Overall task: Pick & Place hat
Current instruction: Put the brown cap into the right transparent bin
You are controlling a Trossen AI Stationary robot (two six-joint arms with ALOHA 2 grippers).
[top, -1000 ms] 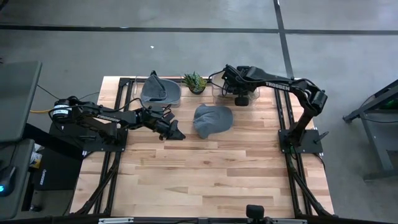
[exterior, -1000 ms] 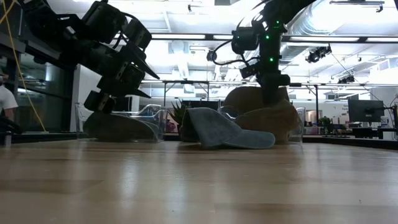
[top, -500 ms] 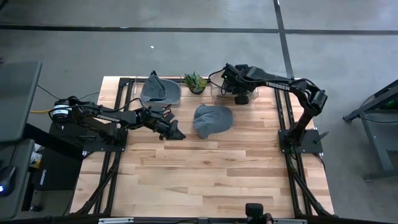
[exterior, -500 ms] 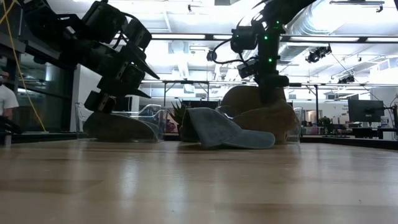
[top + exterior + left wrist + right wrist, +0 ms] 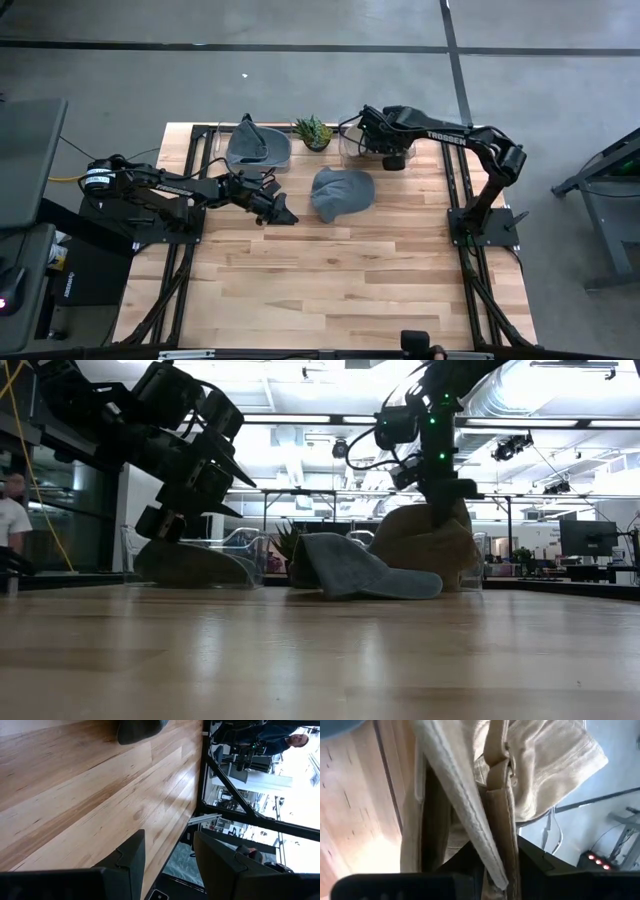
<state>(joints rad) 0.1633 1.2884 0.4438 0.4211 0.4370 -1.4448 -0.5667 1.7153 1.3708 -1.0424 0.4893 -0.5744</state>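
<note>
A tan hat (image 5: 425, 550) sits at the table's far right side, in a clear bin (image 5: 352, 150), and my right gripper (image 5: 386, 152) is opening on it from above. A grey cap (image 5: 342, 192) lies flat on the wood in the middle of the far half. Another grey hat (image 5: 256, 146) rests in a clear bin at the far left. My left gripper (image 5: 283, 214) hangs open above bare wood, just left of the grey cap, touching nothing. My right gripper (image 5: 495, 857) is opening, with a stitched tan strap or band (image 5: 498, 815) of the hat between its two fingers. The fingers point down at it from above. The hat hangs below them, with its lower part still down in the bin (image 5: 430, 575).
A small potted plant (image 5: 314, 131) stands between the two bins at the far edge. The near half of the wooden table (image 5: 330, 290) is bare planks. Black frame rails run along the table's left and right sides. A person shows in the room beyond.
My right gripper has shifted a little toward the table's right with the tan hat. The hat has changed shape: its top is now drawn up into a peak under the fingers, where before it lay as a rounder mound.
</note>
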